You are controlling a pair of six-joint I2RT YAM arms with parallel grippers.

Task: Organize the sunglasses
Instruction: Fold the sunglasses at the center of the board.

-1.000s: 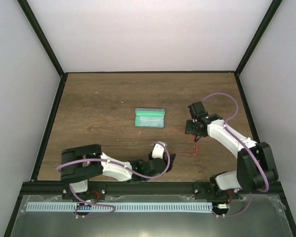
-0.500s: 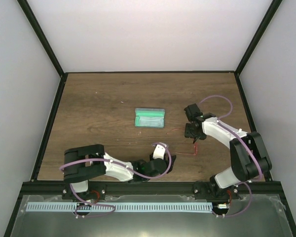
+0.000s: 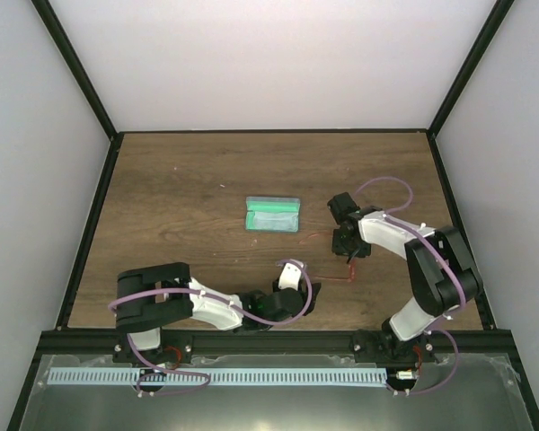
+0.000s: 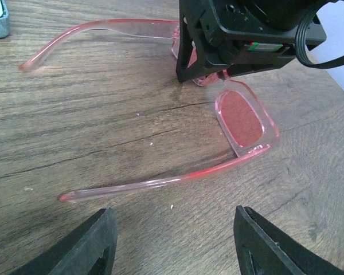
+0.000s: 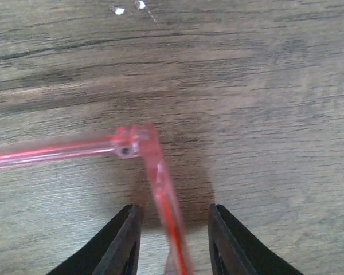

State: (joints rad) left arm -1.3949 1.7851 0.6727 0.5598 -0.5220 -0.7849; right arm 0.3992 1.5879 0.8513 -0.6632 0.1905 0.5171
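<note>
Red translucent plastic, the sunglasses point(image 4: 241, 114) lie with arms unfolded on the wooden table point(image 3: 180, 197), near the open green-lined case point(image 3: 273, 215), on its right-arm side and closer to the bases. The right gripper point(image 5: 173, 229) straddles the frame front, jaws narrow, a sliver clear on each side. Its black body hides one lens from the left wrist. The left gripper point(image 4: 175, 229), beyond the glasses from the case, gapes wide, holding nothing.

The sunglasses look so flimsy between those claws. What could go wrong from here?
The right gripper straddles the sunglasses at one lens, so a squeeze could bend the thin frame or let it slip out. Both earpieces stand unfolded, so they likely won't fit the case yet.
</note>
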